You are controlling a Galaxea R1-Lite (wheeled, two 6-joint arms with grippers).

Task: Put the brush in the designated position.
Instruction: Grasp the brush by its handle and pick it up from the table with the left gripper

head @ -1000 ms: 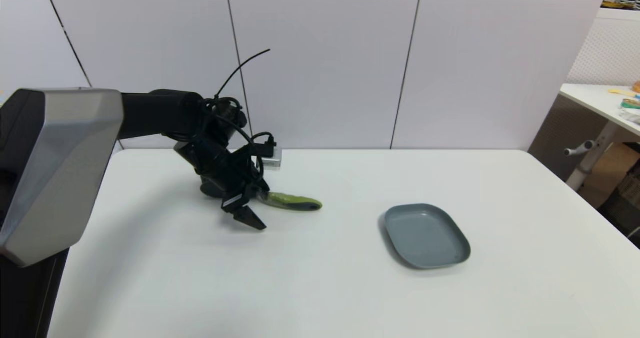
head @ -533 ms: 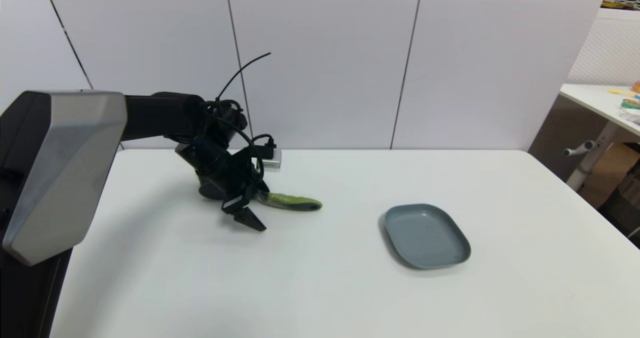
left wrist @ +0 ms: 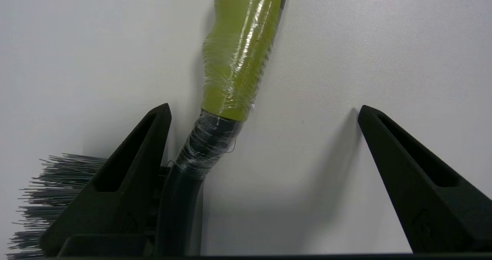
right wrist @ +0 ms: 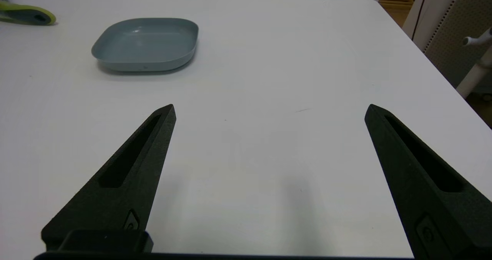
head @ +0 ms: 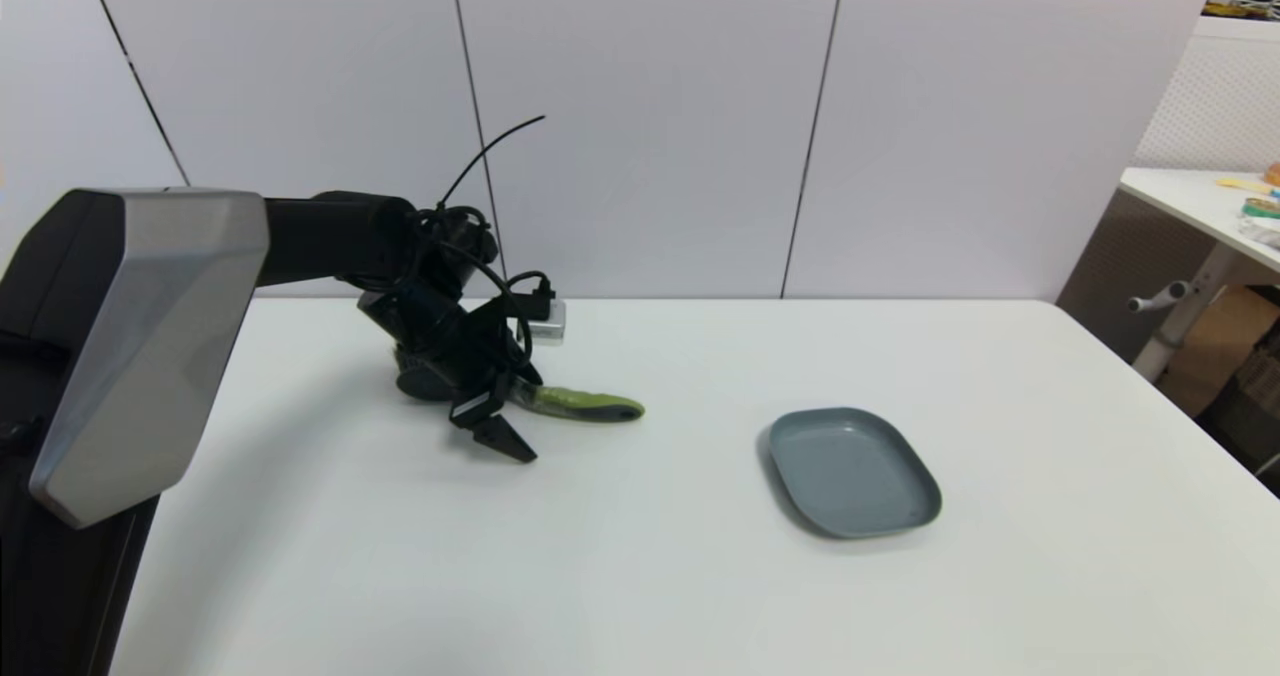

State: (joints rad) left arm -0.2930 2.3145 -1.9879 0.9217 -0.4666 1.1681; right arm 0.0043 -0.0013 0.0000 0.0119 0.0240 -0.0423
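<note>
While the lime-green-handled brush (left wrist: 236, 60) lies on the white table (head: 700, 576), the left gripper (left wrist: 265, 115) stands spread over its neck; centre both fingers around the handle before closing

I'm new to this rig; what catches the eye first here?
The left gripper, fingers open, sits low over the brush on the table's left half, its lime-green handle pointing toward the grey tray on the right. The right gripper hangs open over bare table.
</note>
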